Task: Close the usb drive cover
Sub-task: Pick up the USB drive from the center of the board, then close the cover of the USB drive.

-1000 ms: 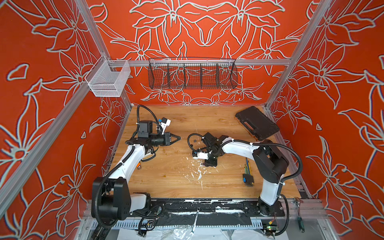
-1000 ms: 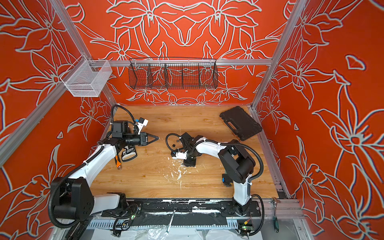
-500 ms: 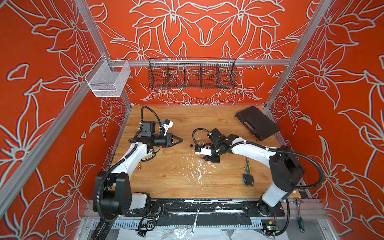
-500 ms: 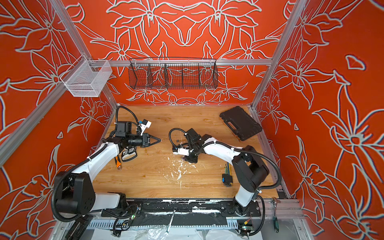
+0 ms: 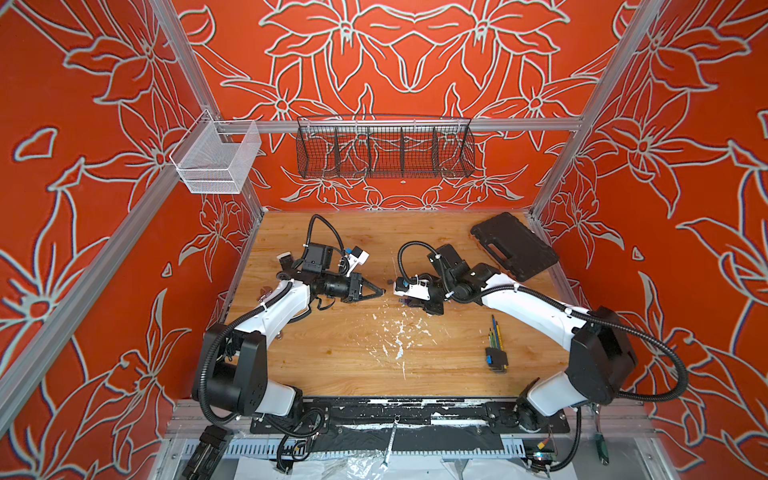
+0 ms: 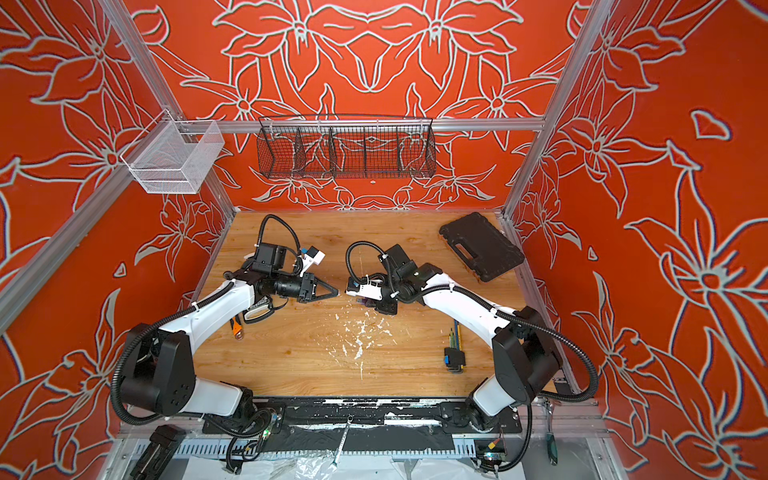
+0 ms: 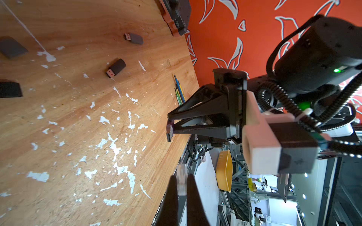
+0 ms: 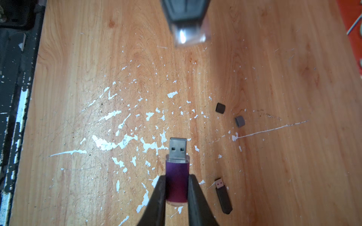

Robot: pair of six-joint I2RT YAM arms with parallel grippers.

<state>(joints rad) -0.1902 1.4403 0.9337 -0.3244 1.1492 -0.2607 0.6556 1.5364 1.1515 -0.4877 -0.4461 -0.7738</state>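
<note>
Here the left fingers [image 7: 173, 187] are clenched on a small clear plastic cover [image 7: 181, 182], which juts out from between their tips. The right fingers [image 8: 159, 191] grasp a purple USB drive [image 8: 177, 182] by its two sides, with its pale collar and bare silver plug reaching out past them. Both are held above the middle of the wooden table [image 5: 332, 365], off its surface. In both top views the drive is on the side toward the right edge and the cover on the side toward the left edge. The plug points toward the cover, and the two are apart, with white-flecked wood showing between them.

Lying flat on the table are two black USB sticks [image 7: 116, 67] [image 7: 135, 38] with bare plugs. Two small dark caps [image 8: 220, 108] [image 8: 240, 121] lie close together. A black moulded case [image 5: 515, 245] sits by the far right corner, and a set of hex keys [image 5: 496, 349] lies near the right edge.
</note>
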